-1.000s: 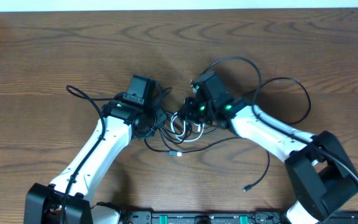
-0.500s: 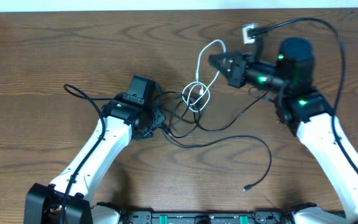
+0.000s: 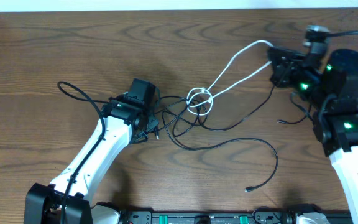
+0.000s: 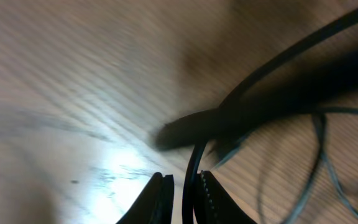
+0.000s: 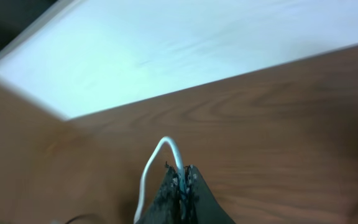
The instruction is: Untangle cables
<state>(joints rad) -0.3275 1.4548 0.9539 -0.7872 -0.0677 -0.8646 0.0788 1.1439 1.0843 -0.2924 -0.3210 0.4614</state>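
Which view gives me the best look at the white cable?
Overhead. It shows the white cable nearly whole, from the right gripper to its loops tangled among the black cables. The right wrist view shows only a short bend of it at the fingertips; the left wrist view shows none, just a black cable.

— How does the left arm sit?
— It runs from its base at the near edge up toward the middle, wrist tipped downward. The left gripper points toward the centre, jaws drawn almost together with a black cable loose between them.
— And the right arm?
— Up along the right side, forearm turned leftward. The right gripper points left, fingertips pressed tight on the white cable. The two grippers are well apart.
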